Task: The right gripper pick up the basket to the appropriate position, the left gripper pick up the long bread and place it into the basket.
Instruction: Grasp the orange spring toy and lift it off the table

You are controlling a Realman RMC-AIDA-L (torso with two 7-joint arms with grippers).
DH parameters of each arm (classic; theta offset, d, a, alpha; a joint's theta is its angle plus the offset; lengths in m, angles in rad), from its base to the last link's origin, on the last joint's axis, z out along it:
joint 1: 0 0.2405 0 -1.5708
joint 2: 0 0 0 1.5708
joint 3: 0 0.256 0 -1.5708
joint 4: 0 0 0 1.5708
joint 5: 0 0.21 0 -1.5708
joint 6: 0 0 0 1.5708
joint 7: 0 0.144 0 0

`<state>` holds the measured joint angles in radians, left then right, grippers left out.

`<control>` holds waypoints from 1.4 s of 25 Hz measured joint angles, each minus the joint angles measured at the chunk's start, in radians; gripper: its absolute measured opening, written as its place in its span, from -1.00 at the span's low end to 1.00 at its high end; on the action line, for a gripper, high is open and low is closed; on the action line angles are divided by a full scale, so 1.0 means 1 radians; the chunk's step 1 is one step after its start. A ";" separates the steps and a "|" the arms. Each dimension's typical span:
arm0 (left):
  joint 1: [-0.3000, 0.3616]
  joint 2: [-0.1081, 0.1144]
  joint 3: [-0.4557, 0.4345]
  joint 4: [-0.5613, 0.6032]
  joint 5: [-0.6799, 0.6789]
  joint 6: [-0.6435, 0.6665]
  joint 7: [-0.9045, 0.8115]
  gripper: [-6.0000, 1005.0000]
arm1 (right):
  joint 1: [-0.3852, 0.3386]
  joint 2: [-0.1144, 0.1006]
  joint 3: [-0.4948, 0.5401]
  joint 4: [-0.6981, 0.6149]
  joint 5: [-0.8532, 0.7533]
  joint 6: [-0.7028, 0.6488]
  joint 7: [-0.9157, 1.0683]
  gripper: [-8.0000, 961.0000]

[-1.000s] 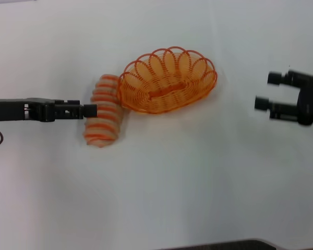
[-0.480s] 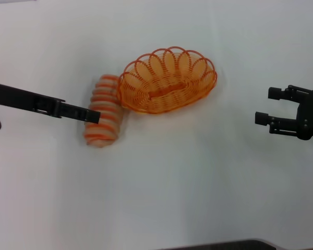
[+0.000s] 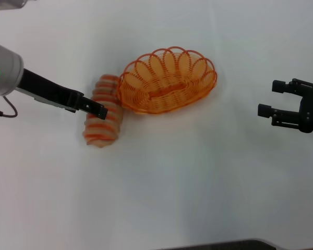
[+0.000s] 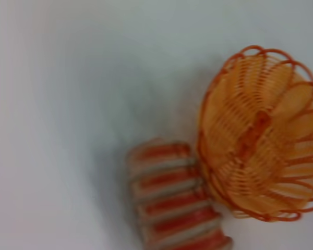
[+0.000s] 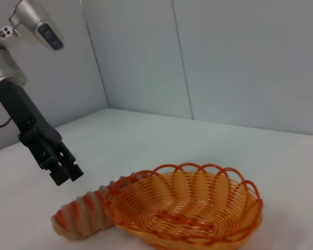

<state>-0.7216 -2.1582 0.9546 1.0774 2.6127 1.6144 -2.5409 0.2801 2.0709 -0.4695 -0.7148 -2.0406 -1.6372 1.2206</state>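
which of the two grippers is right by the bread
The left gripper, hanging over the long bread; the right gripper waits apart, beyond the basket.

White table (image 3: 198,198), plain and matte, filling the head view; in the right wrist view it runs back to pale grey wall panels. Two things lie directly on it. The basket (image 3: 168,80), an oval of orange wire with a looped rim, sits upright at centre, towards the far side. The long bread (image 3: 103,117), tan with orange stripes, lies flat just left of the basket, its far end touching the basket's left rim, its other end pointing nearer.
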 joint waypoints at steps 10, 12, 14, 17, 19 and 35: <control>-0.021 -0.002 0.185 0.000 0.054 -0.085 -0.173 0.79 | 0.008 0.000 0.003 0.000 0.000 0.009 0.008 0.75; -0.024 -0.003 0.207 -0.003 0.062 -0.096 -0.202 0.79 | 0.008 0.000 0.003 0.000 0.000 0.013 0.008 0.75; -0.025 -0.003 0.226 -0.003 0.071 -0.105 -0.226 0.79 | 0.007 0.000 0.002 0.000 -0.001 0.018 0.008 0.75; -0.029 -0.005 0.267 -0.006 0.083 -0.121 -0.261 0.79 | 0.007 0.001 0.000 0.000 -0.001 0.030 0.008 0.75; -0.030 -0.006 0.280 -0.011 0.084 -0.127 -0.269 0.79 | 0.007 0.001 -0.003 0.000 -0.001 0.038 0.009 0.75; -0.041 -0.011 0.289 -0.069 0.079 -0.180 -0.294 0.79 | 0.010 0.005 -0.008 0.000 -0.005 0.042 0.010 0.75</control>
<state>-0.7623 -2.1687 1.2437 1.0084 2.6921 1.4341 -2.8353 0.2904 2.0754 -0.4773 -0.7148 -2.0451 -1.5953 1.2311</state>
